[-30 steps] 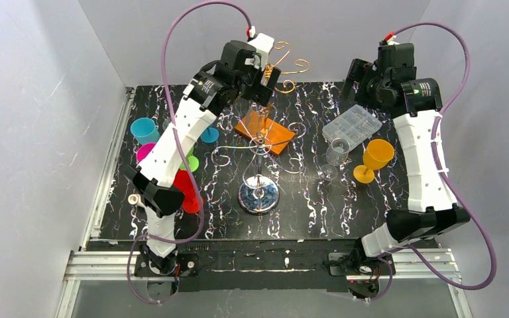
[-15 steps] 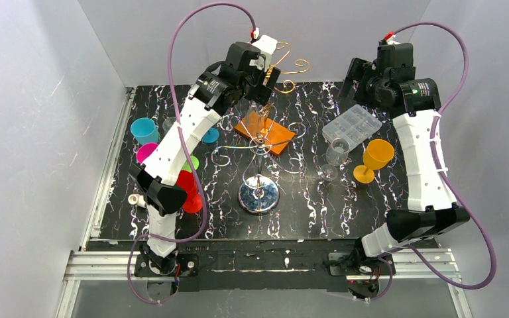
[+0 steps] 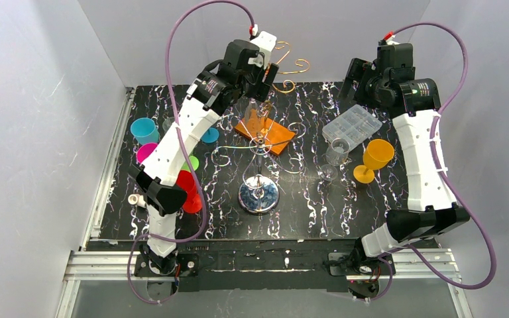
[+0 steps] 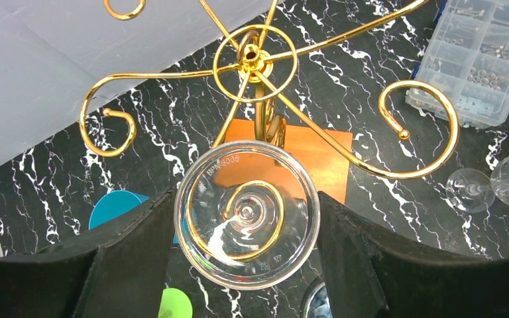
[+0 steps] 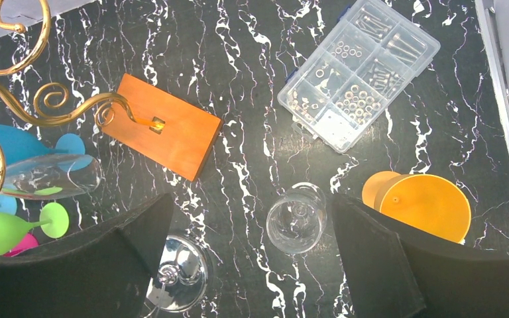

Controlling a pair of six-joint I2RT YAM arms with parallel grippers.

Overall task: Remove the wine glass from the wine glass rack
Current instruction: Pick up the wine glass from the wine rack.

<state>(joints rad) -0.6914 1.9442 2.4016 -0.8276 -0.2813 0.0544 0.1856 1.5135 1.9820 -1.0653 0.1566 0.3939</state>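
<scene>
A: Contact on the left gripper point(image 4: 245, 199): both fingers point(image 4: 139, 252) press the rim of the foot of the wine glass point(image 4: 246, 222), grasping it where it hangs on the wine glass rack point(image 4: 252, 56). A gold curl is coiled round its stem.
B: Any writing?
A: Embossed letters on the foot, something like "BPM 3008", though I can't read them for certain.
B: And a second ago?
A: Those jaws stood wider and have drawn in. Nothing on the surface has shifted.
B: The other side?
A: Right gripper point(image 5: 250, 199) is spread wide, holding nothing, high over a clear glass point(image 5: 296, 218). A yellow goblet point(image 5: 424, 202) stands beside that, with the orange block point(image 5: 162, 126) and parts box point(image 5: 358, 66) farther out.
B: Setting?
A: Black, white-veined counter point(image 3: 305, 205), coloured cups point(image 3: 144, 129) at the left, pale walls point(image 3: 40, 99) around.
</scene>
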